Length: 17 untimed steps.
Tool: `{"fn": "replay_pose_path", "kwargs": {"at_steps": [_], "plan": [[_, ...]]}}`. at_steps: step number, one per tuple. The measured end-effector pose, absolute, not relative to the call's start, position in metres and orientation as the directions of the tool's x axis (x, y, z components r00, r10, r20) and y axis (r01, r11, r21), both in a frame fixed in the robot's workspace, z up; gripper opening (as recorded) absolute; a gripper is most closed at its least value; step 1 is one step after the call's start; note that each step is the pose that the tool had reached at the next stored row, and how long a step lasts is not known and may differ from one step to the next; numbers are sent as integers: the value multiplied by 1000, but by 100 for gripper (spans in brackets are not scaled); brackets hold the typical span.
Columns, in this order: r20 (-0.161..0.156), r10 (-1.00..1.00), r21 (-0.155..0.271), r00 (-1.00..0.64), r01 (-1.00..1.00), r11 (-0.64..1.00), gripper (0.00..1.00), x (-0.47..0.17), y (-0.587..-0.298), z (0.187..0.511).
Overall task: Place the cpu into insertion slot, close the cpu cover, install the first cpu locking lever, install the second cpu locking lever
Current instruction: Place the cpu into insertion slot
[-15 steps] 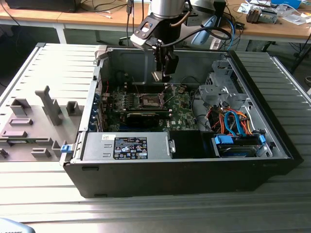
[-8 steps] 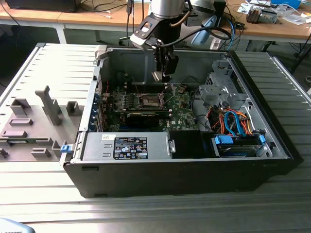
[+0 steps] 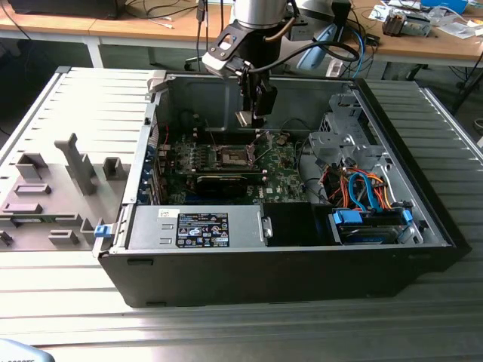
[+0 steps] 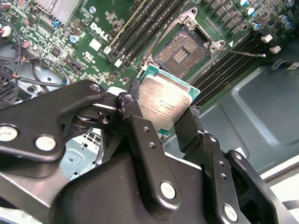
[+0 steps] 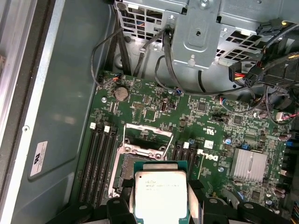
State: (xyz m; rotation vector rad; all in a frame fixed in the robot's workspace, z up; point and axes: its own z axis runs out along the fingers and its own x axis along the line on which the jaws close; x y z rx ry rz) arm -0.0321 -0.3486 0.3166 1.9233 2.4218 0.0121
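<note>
Right now we hold the cpu clamped between the fingers, hovering above the open insertion slot on the green motherboard, inside the case.

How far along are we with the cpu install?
Done: nothing is seated yet. In hand: the gripper holds the cpu above the board, close to the insertion slot, whose dark centre is bare. Left: seating the cpu, closing the cpu cover, which stands open, and latching both locking levers; one lever sticks out free.
</note>
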Motion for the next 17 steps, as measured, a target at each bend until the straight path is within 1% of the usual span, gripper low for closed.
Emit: {"fn": "replay_pose_path", "kwargs": {"at_steps": [17], "plan": [[-41,976,35,-215,976,217,55,-32,-349,317]]}}
